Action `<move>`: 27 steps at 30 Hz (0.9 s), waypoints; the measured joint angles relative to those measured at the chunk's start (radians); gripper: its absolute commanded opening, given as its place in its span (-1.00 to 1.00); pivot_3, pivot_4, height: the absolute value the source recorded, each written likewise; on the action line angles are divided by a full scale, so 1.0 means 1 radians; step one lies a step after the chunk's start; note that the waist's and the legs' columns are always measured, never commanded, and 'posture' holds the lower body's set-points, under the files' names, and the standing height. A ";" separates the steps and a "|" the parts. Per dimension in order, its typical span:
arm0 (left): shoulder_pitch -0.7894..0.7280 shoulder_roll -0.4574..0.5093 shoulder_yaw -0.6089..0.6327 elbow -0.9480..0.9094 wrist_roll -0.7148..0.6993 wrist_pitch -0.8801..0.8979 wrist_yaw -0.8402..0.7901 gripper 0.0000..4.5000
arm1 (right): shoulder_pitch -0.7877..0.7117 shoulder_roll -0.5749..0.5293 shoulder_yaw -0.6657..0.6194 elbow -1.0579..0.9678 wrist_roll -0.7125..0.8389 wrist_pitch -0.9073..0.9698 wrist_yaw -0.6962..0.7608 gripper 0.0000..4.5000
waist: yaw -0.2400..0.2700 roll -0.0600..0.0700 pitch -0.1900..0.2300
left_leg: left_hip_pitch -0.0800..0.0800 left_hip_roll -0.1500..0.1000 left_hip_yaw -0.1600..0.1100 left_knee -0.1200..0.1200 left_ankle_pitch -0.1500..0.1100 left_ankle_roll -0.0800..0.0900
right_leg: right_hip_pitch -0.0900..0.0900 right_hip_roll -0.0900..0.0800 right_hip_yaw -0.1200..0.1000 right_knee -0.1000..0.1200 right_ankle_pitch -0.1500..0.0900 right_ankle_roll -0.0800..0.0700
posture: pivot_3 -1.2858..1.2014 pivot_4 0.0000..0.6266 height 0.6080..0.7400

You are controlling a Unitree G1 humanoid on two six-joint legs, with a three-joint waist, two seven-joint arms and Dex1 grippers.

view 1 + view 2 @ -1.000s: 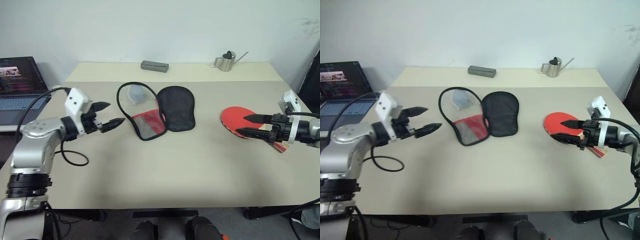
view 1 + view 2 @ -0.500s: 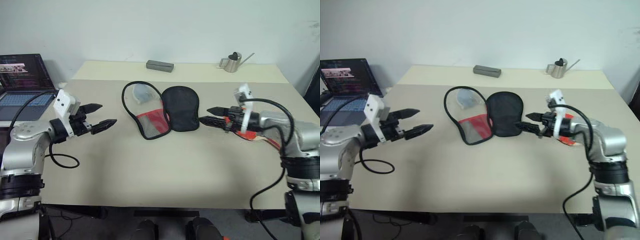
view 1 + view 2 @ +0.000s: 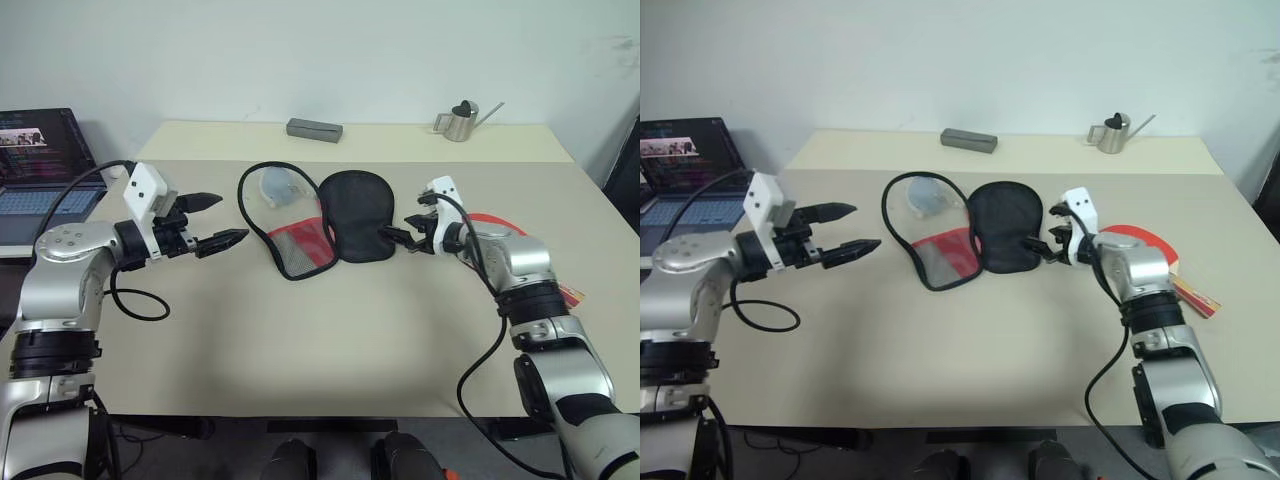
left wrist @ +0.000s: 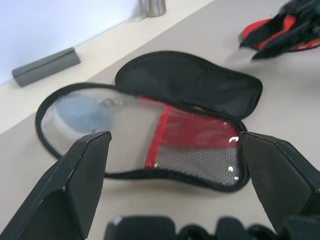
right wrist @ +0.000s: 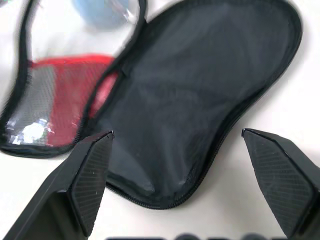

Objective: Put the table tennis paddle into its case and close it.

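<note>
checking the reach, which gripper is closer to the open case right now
Right. The right gripper is open at the edge of the case's black half, almost touching. The left gripper is open too, off the clear-and-red half with bare table between.

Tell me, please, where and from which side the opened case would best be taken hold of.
Probably at the piped edge of the black flap of the case, coming in low from the robot's right. The case lies splayed flat on the table, so only its thin rim offers a pinch, and the open right end effector is already beside that edge.
</note>
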 measured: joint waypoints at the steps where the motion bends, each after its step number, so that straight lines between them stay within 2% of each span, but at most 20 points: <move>1: -0.011 -0.007 -0.007 0.017 0.005 -0.008 -0.005 1.00 | -0.006 0.012 0.002 0.034 -0.016 -0.018 -0.007 1.00 | 0.000 0.000 0.000 | 0.000 0.000 0.000 0.000 0.000 0.000 | 0.000 0.000 0.000 0.000 0.000 0.000 | 0.03 -0.52 1.00; 15: -0.087 -0.030 -0.041 0.096 0.042 -0.052 -0.035 1.00 | -0.094 0.095 -0.024 0.325 -0.096 -0.185 -0.071 1.00 | -0.015 0.000 0.000 | 0.000 0.000 0.000 0.000 0.000 0.000 | 0.000 0.000 0.000 0.001 0.000 0.000 | 0.03 -0.52 1.00; 19: -0.086 -0.031 -0.040 0.096 0.045 -0.054 -0.035 1.00 | -0.112 0.098 -0.037 0.361 -0.100 -0.192 -0.075 0.59 | -0.017 0.000 0.000 | 0.000 0.000 0.000 0.000 0.000 0.000 | 0.000 0.000 0.000 0.001 0.000 0.000 | 0.03 -0.52 1.00; 27: -0.083 -0.036 -0.040 0.096 0.046 -0.056 -0.036 1.00 | -0.123 0.099 -0.043 0.381 -0.117 -0.177 -0.094 -0.68 | -0.022 0.000 0.000 | 0.000 0.000 0.000 0.000 0.000 0.000 | 0.000 0.000 0.001 0.001 0.000 0.000 | 0.03 -0.52 1.00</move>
